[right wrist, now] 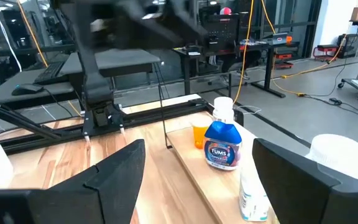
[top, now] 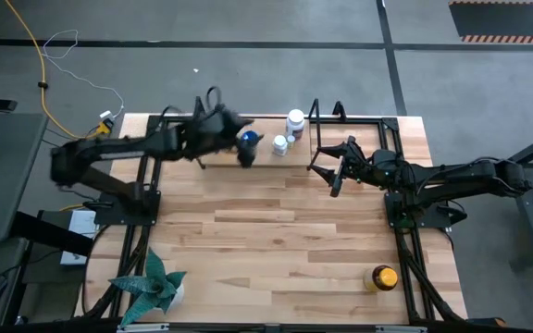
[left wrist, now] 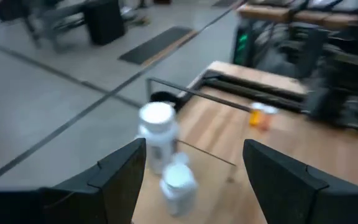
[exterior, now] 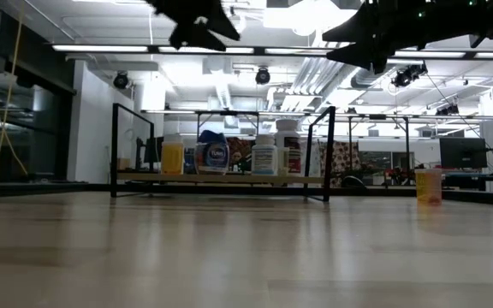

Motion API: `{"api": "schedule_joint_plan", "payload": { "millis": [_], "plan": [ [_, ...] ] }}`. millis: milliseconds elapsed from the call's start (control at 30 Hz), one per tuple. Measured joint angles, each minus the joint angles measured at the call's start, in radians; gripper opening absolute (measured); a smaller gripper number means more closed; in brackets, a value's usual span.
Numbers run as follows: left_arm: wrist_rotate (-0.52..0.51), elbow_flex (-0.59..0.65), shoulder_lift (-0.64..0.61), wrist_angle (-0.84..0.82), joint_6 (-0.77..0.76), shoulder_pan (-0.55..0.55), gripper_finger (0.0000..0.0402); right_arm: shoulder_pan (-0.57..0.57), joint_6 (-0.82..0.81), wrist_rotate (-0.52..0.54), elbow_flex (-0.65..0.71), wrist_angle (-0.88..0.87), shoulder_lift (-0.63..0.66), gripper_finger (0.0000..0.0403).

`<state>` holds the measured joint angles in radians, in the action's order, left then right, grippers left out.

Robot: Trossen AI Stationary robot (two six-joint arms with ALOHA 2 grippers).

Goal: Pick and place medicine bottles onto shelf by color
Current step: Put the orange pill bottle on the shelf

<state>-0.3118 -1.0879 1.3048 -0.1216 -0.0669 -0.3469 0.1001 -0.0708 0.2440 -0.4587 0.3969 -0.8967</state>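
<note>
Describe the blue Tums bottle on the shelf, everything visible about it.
The blue Tums bottle is translucent blue plastic, rounded at the shoulders, with a blue cap and a label reading TUMS. It stands upright on the shelf, on its light wooden floor, among other bottles: an orange one beside it and white ones close by. In the high view it sits at the table's far edge, next to the left gripper, which is open and not holding it. Nothing grips it.
</note>
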Motion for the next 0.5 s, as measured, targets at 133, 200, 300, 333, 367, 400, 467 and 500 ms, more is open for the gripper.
{"api": "schedule_joint_plan", "payload": {
  "millis": [133,200,300,333,367,400,467,500],
  "plan": [
    [0.040,0.261,-0.159,0.247,-0.005,0.074,0.0257,0.000,0.000,0.000,0.000,0.002,0.000,0.0289],
    [0.044,0.390,-0.239,0.388,-0.008,0.119,0.0258,0.000,0.000,0.000,0.000,0.003,0.000,0.0289],
    [0.043,0.558,-0.341,0.605,-0.008,0.188,0.0257,0.000,0.000,0.000,0.000,0.003,0.000,0.0289],
    [0.043,0.603,-0.369,0.659,-0.007,0.204,0.0257,0.000,0.000,0.000,0.000,0.003,0.000,0.0289],
    [0.043,0.642,-0.395,0.701,-0.006,0.217,0.0257,0.000,0.000,0.000,0.000,0.003,0.000,0.0289],
    [0.042,0.673,-0.418,0.732,0.001,0.228,0.0258,0.000,0.000,0.000,0.000,0.003,0.000,0.0289],
    [0.040,0.711,-0.454,0.767,0.030,0.239,0.0258,0.000,0.000,0.000,0.000,0.002,0.000,0.0289],
    [0.040,0.720,-0.471,0.766,0.041,0.240,0.0257,0.000,0.000,0.000,0.000,0.000,0.000,0.0289]
  ]
}}
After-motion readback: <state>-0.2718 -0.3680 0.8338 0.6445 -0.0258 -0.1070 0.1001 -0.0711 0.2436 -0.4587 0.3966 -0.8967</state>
